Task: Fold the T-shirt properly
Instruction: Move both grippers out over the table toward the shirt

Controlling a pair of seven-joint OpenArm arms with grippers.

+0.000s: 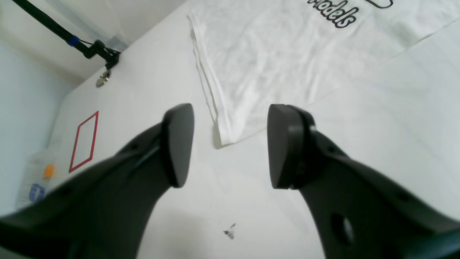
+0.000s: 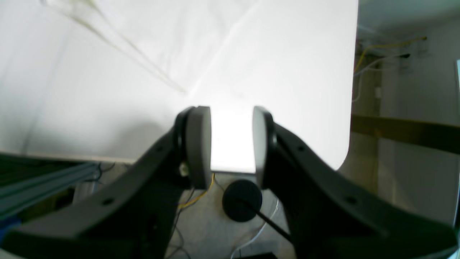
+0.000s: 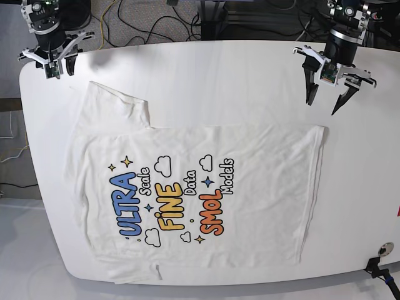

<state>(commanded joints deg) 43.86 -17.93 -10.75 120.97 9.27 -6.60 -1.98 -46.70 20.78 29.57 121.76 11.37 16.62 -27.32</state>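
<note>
The left pincer [image 3: 323, 106] was spread wide with nothing between its fingers [image 1: 179, 144], near the shirt's hem corner. The right pincer [image 3: 60, 67] was also parted, above the counter's edge, near a sleeve [image 3: 115, 103]. The white shirt [image 3: 262, 187] lay flat and unfolded on the white counter [image 3: 225, 75], print up, its hem toward the left arm's side. Its lettering [image 3: 169, 197] read "ULTRA Scale FINE Data SMOL Models" in blue, yellow, orange and white, among clouds and stars.
</note>
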